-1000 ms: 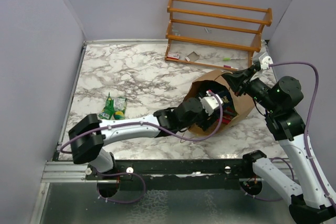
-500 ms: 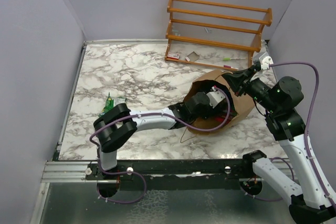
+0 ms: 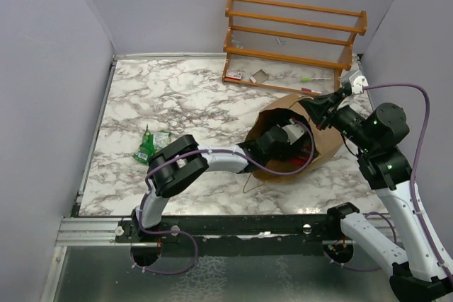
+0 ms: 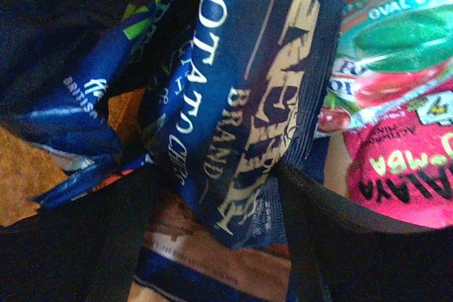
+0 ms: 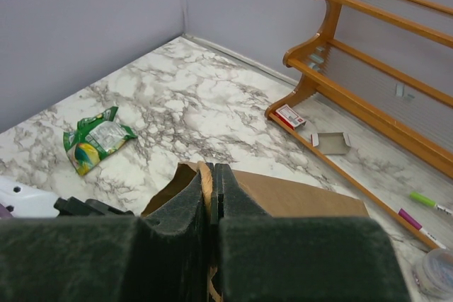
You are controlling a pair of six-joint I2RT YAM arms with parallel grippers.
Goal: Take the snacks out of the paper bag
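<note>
The left hand (image 4: 212,175) had been pushed deeper into the paper bag (image 3: 322,143), which lay near the right edge of the tabletop (image 3: 191,97). Its fingers were spread wide astride the dark blue packet (image 4: 241,90), and nothing had been gripped yet. The bag's handle was kept pinched in the tightly closed right hand (image 5: 212,196). A teal-red packet (image 4: 396,47) was crowded alongside, and a green-yellow packet (image 3: 152,144) had been left near the left edge.

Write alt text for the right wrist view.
The right fingers are pinched shut on the handle of the brown paper bag. Beyond it, a green-yellow snack packet lies on the marble table at left, and an orange wooden rack stands at right.
</note>
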